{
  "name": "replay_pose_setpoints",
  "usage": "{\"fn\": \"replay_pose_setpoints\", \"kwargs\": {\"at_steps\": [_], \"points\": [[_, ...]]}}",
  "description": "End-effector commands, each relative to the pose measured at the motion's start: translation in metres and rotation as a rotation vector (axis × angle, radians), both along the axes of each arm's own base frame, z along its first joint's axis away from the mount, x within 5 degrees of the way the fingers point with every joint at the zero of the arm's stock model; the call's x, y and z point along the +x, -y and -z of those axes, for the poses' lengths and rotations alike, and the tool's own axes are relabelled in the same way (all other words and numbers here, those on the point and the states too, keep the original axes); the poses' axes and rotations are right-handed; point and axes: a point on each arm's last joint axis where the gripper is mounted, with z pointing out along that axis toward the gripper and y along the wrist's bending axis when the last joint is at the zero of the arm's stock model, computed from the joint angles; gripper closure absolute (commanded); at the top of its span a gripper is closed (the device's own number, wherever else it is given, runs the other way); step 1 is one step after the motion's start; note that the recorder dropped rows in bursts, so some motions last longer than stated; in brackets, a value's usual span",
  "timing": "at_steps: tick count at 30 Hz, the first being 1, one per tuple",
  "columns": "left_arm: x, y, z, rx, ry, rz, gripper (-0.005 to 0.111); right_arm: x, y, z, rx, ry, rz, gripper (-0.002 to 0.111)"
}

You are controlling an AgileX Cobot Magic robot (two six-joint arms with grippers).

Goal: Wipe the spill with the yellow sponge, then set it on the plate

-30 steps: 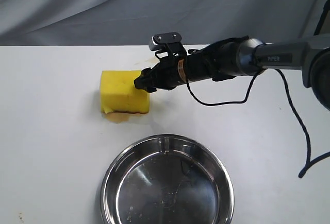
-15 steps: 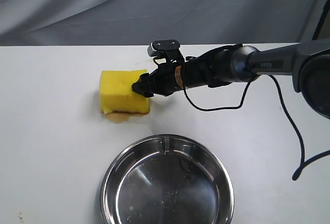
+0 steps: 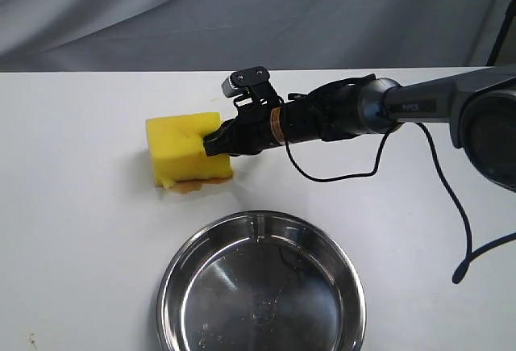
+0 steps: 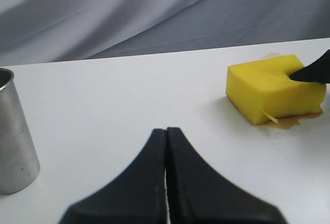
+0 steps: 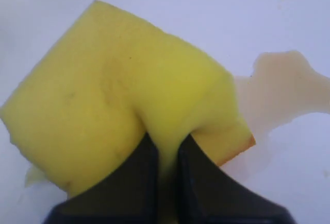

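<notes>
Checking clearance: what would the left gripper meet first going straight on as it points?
For the left gripper the way looks free: bare table, then probably the grey cloth. The sponge and steel cup lie off to either side.

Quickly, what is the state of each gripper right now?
Left gripper: closed, holding nothing.
Right gripper: closed on the yellow sponge, pinching its foam.
</notes>
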Motion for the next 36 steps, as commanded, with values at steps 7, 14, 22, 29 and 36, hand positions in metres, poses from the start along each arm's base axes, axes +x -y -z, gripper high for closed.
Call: {"fn": "replay_pose_setpoints", "kwargs": {"at_steps": [7, 14, 22, 29, 36], "points": [[0.0, 0.0, 0.001, -0.009, 0.002, 0.005, 0.107, 0.002, -0.01, -0.017, 0.15, 0.171, -0.012, 0.108], [0.0, 0.0, 0.001, -0.009, 0.002, 0.005, 0.107, 0.005, -0.009, -0.019, 0.134, 0.266, -0.023, 0.108], [0.0, 0.0, 0.001, -0.009, 0.002, 0.005, 0.107, 0.014, -0.006, -0.024, 0.118, 0.378, 0.042, 0.108], [0.0, 0.0, 0.001, -0.009, 0.002, 0.005, 0.107, 0.022, 0.003, -0.019, -0.038, 0.482, 0.093, 0.108], [0.0, 0.0, 0.001, -0.009, 0.002, 0.005, 0.107, 0.026, 0.006, -0.02, -0.083, 0.555, 0.118, 0.108]]}}
